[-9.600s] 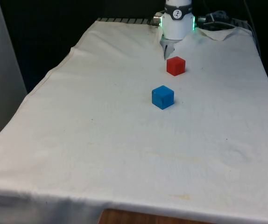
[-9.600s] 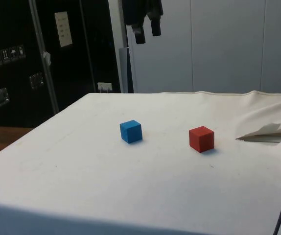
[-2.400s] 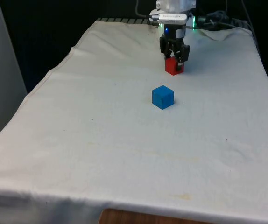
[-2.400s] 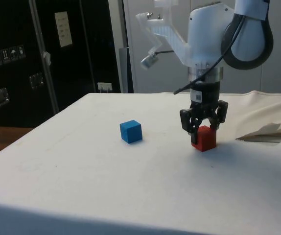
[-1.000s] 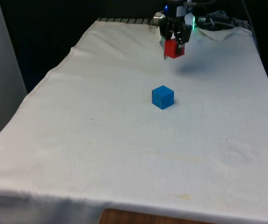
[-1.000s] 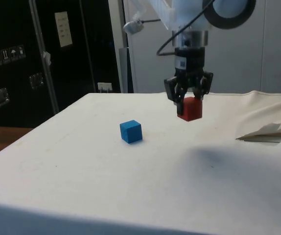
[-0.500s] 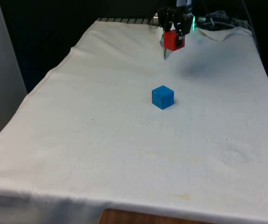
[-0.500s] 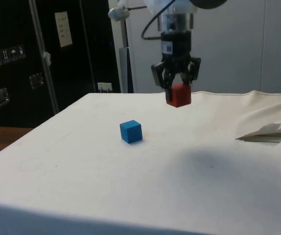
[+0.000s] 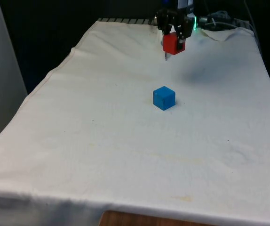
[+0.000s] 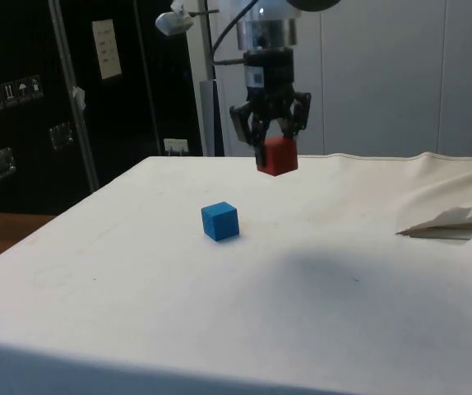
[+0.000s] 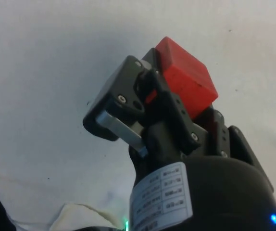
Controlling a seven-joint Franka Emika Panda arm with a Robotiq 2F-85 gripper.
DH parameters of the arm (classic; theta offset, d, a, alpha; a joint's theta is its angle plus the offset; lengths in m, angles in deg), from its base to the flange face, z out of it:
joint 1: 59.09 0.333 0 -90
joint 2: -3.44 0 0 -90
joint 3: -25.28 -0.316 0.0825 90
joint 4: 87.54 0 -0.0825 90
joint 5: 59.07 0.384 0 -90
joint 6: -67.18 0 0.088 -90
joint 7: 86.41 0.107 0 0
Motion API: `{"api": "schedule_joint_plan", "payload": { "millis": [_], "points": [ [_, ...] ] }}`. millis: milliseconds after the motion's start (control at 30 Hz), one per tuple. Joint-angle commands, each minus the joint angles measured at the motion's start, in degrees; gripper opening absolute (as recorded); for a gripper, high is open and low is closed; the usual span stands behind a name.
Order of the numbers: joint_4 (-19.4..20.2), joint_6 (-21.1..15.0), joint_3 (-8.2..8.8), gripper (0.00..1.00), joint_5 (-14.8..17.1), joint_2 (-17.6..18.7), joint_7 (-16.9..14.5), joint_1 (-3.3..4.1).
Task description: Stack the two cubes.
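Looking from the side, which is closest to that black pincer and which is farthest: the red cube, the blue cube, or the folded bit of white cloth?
Judged from the side view, from the black pincer:
1. The red cube, held between its fingers, above the table.
2. The blue cube, on the white cloth below, towards the dark cabinets.
3. The folded flap of white cloth, at the table's opposite edge.

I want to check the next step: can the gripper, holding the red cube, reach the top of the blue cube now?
Probably yes. The gripper holds the red cube well above the cloth, and the blue cube stands alone with its top bare.
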Motion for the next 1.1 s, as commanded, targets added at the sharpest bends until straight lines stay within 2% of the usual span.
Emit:
{"api": "schedule_joint_plan", "payload": {
  "millis": [0,67,100,133,400,433,467,667,733,833,1067],
  "points": [
    [-0.8,0.7,0.00,0.00,1.0,0.5,-0.9,0.23],
    [-2.3,0.9,0.00,0.00,1.0,1.7,-1.6,0.23],
    [-1.1,0.3,0.00,0.00,0.1,0.8,-0.5,0.00],
    [-2.9,1.0,0.00,0.00,1.0,2.2,-1.8,0.23],
    [-7.8,1.3,-0.11,0.00,1.0,6.4,-3.6,0.11],
    [-7.2,0.7,0.00,0.00,0.1,6.0,-2.8,0.00],
    [-8.5,1.4,-0.11,0.00,1.0,6.9,-3.7,0.11],
    [-12.2,1.4,-0.17,0.00,0.9,10.1,-4.8,0.00],
    [-12.3,1.2,0.00,0.00,0.1,10.4,-4.2,0.00],
    [-13.9,0.8,-0.11,0.00,0.6,12.0,-5.2,0.00],
    [-15.4,-2.0,-0.23,0.00,0.3,14.8,-6.0,0.06]
  ]
}}
